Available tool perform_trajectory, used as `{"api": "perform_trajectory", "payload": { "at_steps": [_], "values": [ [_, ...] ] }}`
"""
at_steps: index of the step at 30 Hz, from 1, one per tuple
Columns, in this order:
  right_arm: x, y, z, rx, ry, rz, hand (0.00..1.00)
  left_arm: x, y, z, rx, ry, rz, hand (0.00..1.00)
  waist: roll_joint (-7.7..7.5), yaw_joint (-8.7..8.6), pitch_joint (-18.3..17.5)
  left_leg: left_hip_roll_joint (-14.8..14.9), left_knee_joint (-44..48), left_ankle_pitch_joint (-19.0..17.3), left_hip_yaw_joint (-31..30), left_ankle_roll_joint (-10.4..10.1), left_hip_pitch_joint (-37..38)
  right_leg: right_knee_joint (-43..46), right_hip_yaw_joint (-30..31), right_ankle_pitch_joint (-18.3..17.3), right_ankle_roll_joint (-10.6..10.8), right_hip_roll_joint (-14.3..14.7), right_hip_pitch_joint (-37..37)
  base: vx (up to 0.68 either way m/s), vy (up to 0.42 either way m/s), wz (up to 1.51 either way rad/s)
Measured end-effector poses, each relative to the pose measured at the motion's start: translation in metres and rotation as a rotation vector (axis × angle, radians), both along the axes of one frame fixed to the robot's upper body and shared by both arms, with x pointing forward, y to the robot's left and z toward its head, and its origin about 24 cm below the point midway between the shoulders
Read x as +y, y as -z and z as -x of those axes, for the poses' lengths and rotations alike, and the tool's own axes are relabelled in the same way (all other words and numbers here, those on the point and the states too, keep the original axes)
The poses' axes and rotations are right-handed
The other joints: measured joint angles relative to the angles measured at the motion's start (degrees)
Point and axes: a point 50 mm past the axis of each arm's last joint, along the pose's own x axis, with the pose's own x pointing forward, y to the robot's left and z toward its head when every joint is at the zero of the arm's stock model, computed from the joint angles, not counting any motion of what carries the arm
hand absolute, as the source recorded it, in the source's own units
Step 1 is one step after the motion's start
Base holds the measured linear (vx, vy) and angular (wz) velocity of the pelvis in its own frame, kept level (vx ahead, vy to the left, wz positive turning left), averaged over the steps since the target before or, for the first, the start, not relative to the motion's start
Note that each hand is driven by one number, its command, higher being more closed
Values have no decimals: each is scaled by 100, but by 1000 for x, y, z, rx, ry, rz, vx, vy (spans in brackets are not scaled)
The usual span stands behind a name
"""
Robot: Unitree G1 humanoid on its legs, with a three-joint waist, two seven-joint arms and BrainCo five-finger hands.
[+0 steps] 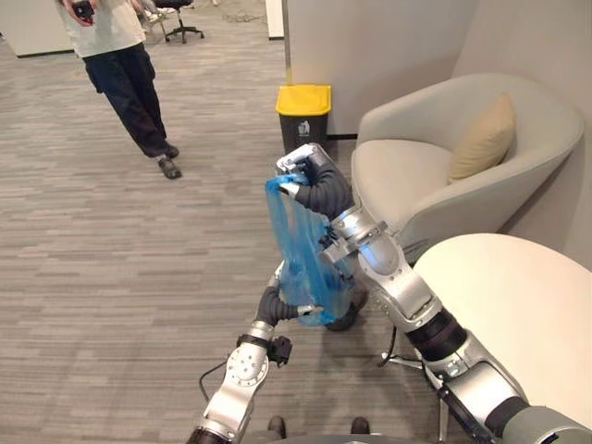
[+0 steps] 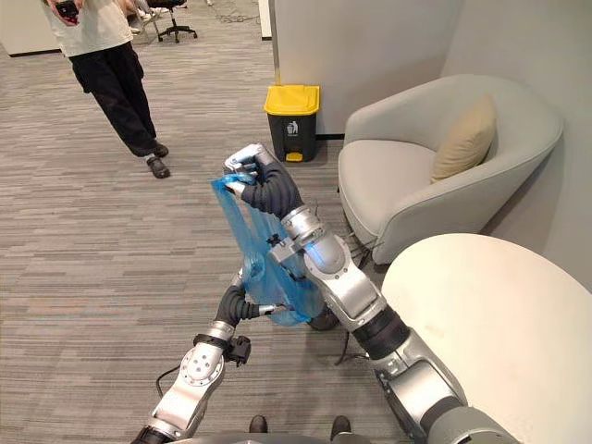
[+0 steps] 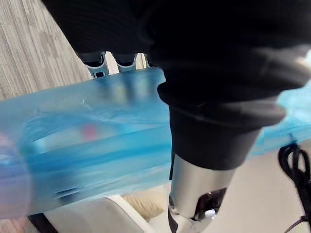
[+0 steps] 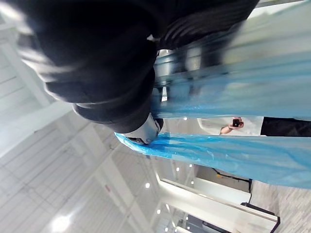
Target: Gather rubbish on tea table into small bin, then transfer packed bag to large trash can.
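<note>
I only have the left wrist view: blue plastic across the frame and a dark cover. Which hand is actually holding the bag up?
Observer: The right hand pinches the top edge of the blue bag, which hangs in front of the robot. The left hand is at the bag's lower end.
Operator: Is the large can in sight?
Observer: Yes. A black trash can with a yellow lid, lid down, stands ahead against the wall, just left of the armchair.
Operator: Is anything in the way?
Observer: A person stands on the carpet, off to the left of the can and not between it and the bag.
</note>
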Motion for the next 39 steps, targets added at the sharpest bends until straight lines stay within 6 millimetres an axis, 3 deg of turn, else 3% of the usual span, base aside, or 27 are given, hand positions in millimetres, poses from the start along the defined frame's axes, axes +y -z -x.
{"api": "perform_trajectory", "payload": {
  "at_steps": [8,9,14,20,21,26,31,37,39],
  "values": [
    [39,10,29,69,-185,-4,100,-17,-26,-21,-109,-125,1,0,-25,100,-33,83,-1,55,-41,-87,76,-11,-44,12,-18,83,55,-11,-18,2],
    [43,12,32,78,-204,-1,100,-18,-26,-21,-113,-140,-8,100,-32,104,-38,83,-1,55,-75,-89,76,-20,-69,12,-19,81,74,-39,-5,11],
    [56,14,44,101,-265,1,100,-13,-11,-23,-44,-183,-75,100,-37,120,-93,91,-1,64,-124,-103,60,-79,-96,17,-25,82,104,-38,-1,5],
    [69,14,56,127,-342,-8,100,-17,-16,-34,-52,-165,-86,100,-46,108,-98,110,28,70,-149,-114,40,-78,-107,16,-25,84,106,-17,-1,1],
    [69,14,57,127,-343,-8,0,-16,-16,-35,-52,-167,-84,100,-46,107,-98,111,28,70,-149,-115,40,-78,-107,15,-24,85,105,0,0,0],
    [67,16,55,117,-346,9,0,-10,-15,-36,-36,-183,-64,100,-48,100,-99,111,25,70,-152,-114,38,-77,-108,12,-21,83,105,0,0,0],
    [52,25,44,40,-274,113,0,8,-8,-33,11,-247,-19,100,-54,79,-103,100,-8,73,-149,-109,56,-74,-116,-1,-1,69,105,0,0,0],
    [16,45,24,-134,-83,353,0,39,5,-9,70,-362,57,100,-97,58,-130,70,-44,73,-153,-109,75,-74,-130,-9,11,36,129,0,1,1],
    [-4,56,17,-165,5,427,0,49,9,1,88,-400,82,100,-113,61,-139,59,-45,73,-200,-109,92,-74,-182,-15,18,20,174,-1,0,11]
  ]
}}
